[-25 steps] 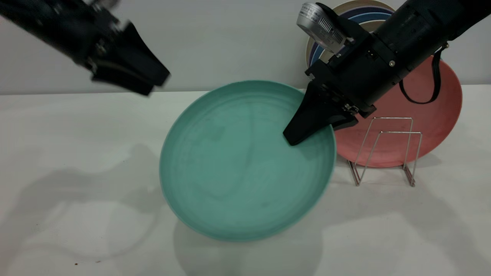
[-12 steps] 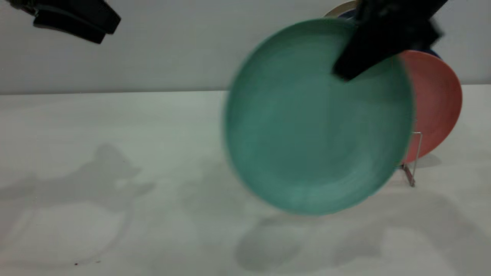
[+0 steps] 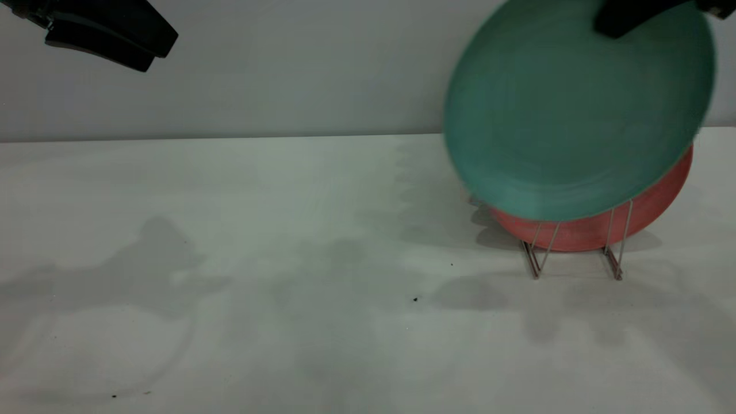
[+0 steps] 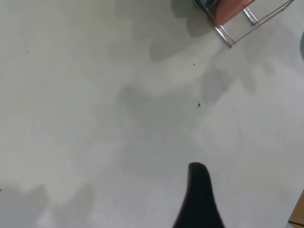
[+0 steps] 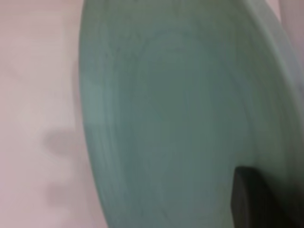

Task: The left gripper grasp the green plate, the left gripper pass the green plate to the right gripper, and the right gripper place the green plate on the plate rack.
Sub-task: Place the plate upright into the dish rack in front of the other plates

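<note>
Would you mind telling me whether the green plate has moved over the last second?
Yes. The green plate has gone up and rightward, from the table to above the plate rack, held by the right gripper.

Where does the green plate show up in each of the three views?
Exterior view: the green plate is at upper right, held off the table by the right gripper at its top rim, above the plate rack.
Left wrist view: the plate is not clearly in it; the rack shows in a corner.
Right wrist view: the plate fills most of the picture.
Shared landmark: the rack, exterior and left wrist only.
</note>
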Controlling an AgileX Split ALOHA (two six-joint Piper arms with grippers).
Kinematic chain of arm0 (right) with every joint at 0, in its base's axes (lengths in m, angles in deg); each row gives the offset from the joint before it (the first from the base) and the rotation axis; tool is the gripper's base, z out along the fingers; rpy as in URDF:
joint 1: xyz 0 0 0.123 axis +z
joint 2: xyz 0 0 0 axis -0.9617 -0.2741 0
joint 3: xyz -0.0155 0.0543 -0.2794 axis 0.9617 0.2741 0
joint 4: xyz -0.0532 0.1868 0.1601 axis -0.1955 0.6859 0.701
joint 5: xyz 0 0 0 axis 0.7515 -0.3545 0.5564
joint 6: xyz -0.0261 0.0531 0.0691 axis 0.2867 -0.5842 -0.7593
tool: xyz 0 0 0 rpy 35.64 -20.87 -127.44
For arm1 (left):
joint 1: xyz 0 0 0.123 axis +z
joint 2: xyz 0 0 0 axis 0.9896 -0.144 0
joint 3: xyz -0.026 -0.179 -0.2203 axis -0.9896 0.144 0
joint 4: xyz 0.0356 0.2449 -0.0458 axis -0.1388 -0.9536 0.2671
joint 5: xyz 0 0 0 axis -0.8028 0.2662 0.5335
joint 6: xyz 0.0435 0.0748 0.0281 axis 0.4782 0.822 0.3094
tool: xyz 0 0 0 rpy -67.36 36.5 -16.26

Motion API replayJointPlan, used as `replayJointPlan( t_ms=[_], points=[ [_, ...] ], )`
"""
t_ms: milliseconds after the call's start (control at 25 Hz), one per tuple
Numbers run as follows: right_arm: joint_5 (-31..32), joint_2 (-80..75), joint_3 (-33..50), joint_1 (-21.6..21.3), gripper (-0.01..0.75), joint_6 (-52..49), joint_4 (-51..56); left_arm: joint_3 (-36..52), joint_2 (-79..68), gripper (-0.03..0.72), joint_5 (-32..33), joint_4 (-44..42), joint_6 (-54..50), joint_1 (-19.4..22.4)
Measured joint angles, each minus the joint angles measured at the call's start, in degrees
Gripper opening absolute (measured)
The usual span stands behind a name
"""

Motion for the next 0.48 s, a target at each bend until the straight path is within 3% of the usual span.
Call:
replayJointPlan(
  t_ms=[240,480],
  points=[
    [-3.60,-0.69,0.00,-5.10,0.094,0.11,0.60,0.00,0.00,0.593,-0.11,0.00,0.00,0.00],
    [-5.83,-2.29,0.00,-6.23,0.094,2.96,3.69,0.00,0.00,0.593,-0.22,0.00,-0.02,0.00]
  ],
)
